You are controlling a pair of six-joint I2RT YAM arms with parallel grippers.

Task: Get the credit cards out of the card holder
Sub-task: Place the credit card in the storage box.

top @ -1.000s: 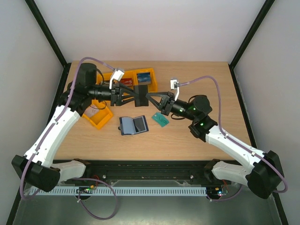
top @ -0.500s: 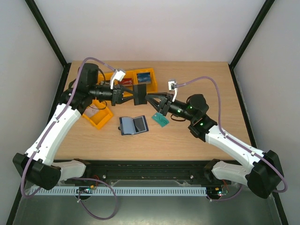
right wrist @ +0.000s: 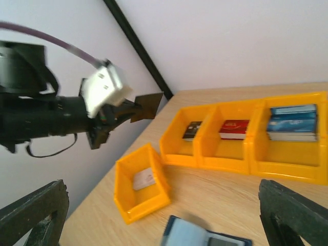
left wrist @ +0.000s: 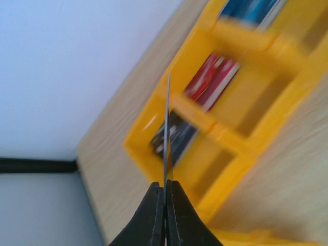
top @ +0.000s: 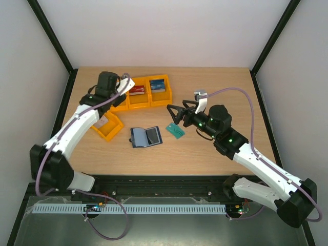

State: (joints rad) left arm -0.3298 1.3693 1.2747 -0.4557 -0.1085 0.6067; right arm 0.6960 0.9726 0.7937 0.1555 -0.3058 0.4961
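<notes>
Cards [right wrist: 233,128] lie in bins [right wrist: 241,161]. My left fingers [left wrist: 152,215] pinch a dark card [right wrist: 146,106]; right fingers [right wrist: 31,215] spread, empty. Card holder [top: 138,137] looks partly full.

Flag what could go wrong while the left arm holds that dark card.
The left gripper pinches the dark card by one edge only; it could slip or twist out. Seen from the left wrist, the card hangs near a divider of the orange bins; released here, it might land in the wrong compartment.
</notes>
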